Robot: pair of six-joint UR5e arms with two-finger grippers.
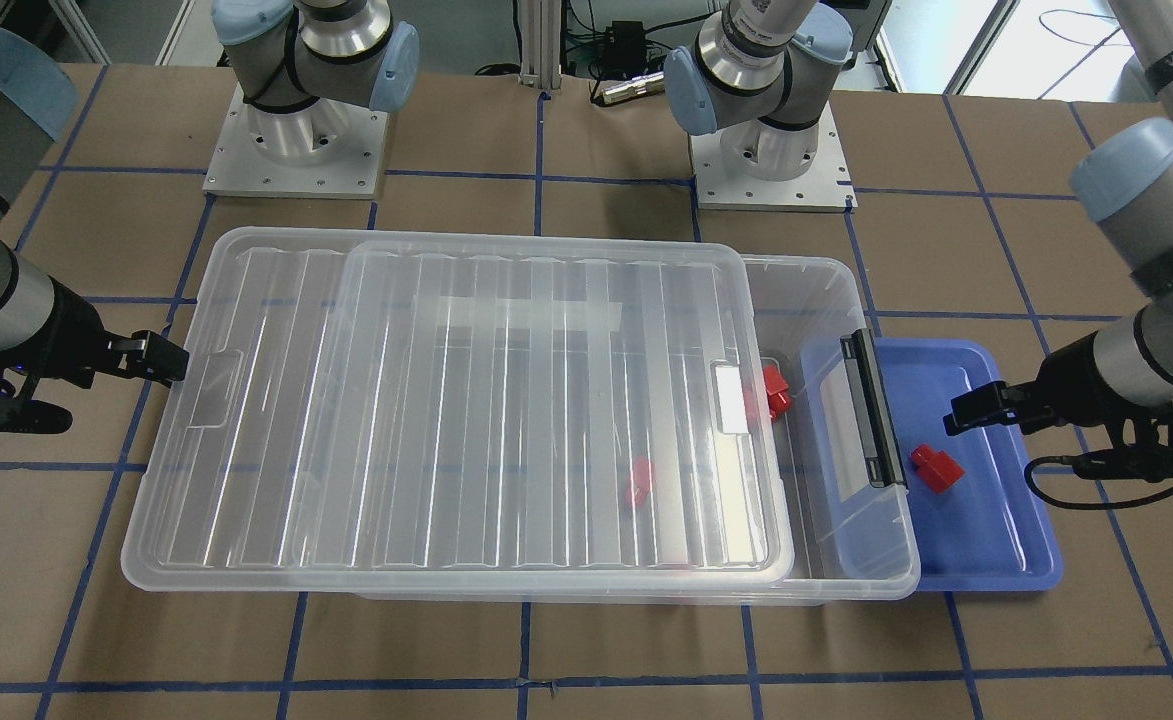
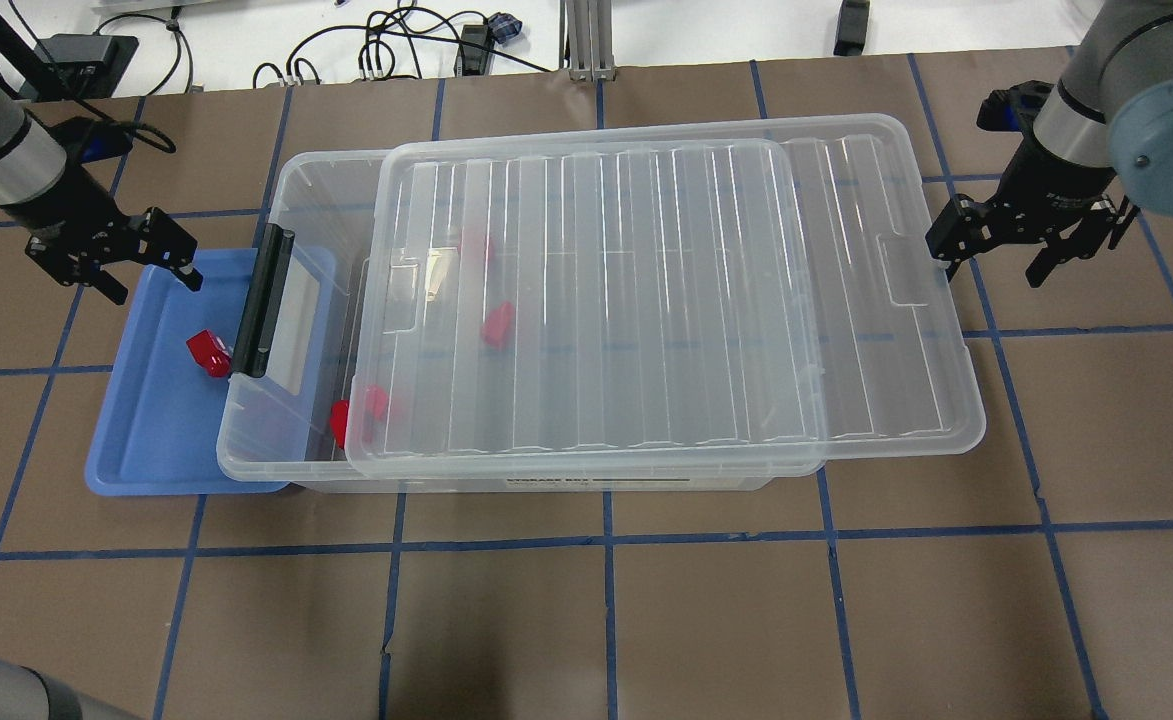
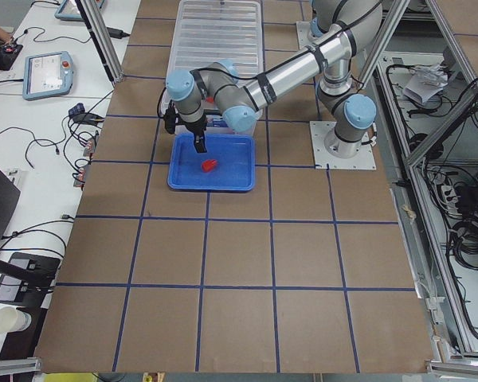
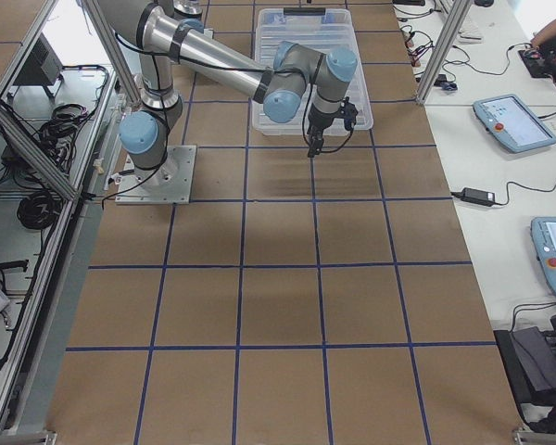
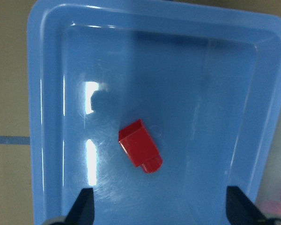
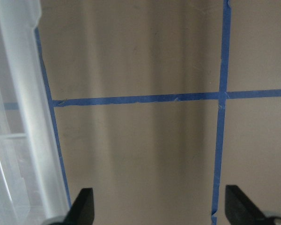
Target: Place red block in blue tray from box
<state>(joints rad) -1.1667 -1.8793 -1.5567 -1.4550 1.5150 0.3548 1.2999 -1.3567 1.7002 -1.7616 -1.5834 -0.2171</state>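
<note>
One red block (image 1: 936,467) lies in the blue tray (image 1: 996,545), also seen in the overhead view (image 2: 208,352) and the left wrist view (image 5: 139,145). My left gripper (image 2: 146,275) hovers open and empty above the tray's far part (image 5: 51,117). The clear box (image 2: 306,200) stands next to the tray. Its ribbed lid (image 2: 646,300) is shifted toward my right, so the end by the black latch handle (image 2: 264,303) is uncovered. Look-alike red blocks (image 2: 496,325) (image 2: 361,415) lie inside the box. My right gripper (image 2: 991,262) is open and empty beside the lid's right end.
The table is brown paper with a blue tape grid (image 6: 140,98). The box's end overlaps the tray's near rim (image 1: 846,560). Both arm bases (image 1: 296,150) stand at the table's back edge. Bare table lies in front of the box (image 2: 606,620).
</note>
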